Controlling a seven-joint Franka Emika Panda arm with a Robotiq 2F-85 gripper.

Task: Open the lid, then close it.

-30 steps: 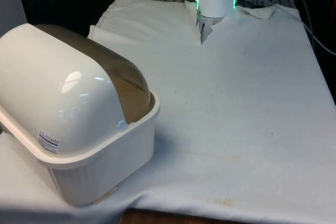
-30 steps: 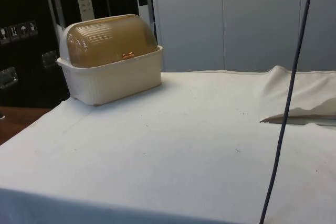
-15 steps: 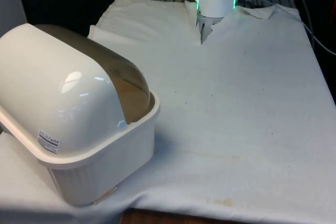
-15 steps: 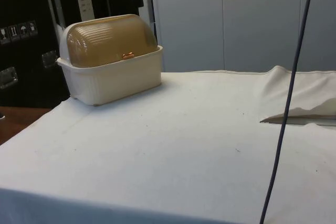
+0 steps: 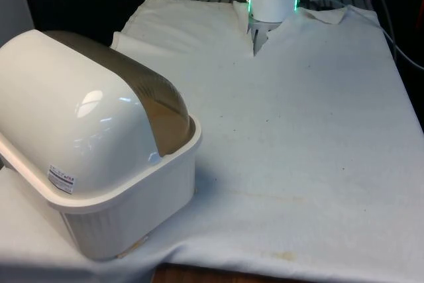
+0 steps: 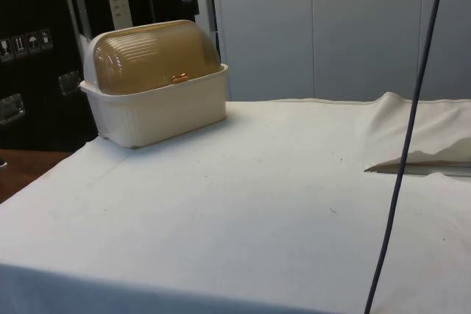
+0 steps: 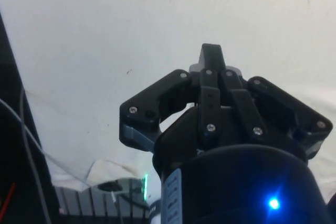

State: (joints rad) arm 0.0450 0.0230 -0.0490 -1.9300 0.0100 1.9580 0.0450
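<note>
In the front view, the bread box (image 5: 99, 164) sits at about eight o'clock on the white cloth (image 5: 305, 130), its back turned this way. In the side view it stands at ten o'clock, brown lid (image 6: 154, 56) shut, its small handle (image 6: 179, 78) facing the open table, easy to reach. In the wrist view the gripper (image 7: 210, 59) hangs above bare cloth, fingers pressed together, holding nothing.

The bread box (image 5: 99, 164) is cream plastic with a ribbed base and stands upright on the tabletop (image 5: 298, 130) at the front view's left, near the table's corner. Its translucent brown domed lid (image 6: 154, 56) is shut, a small copper-coloured handle (image 6: 179, 77) at its lower edge.
</note>
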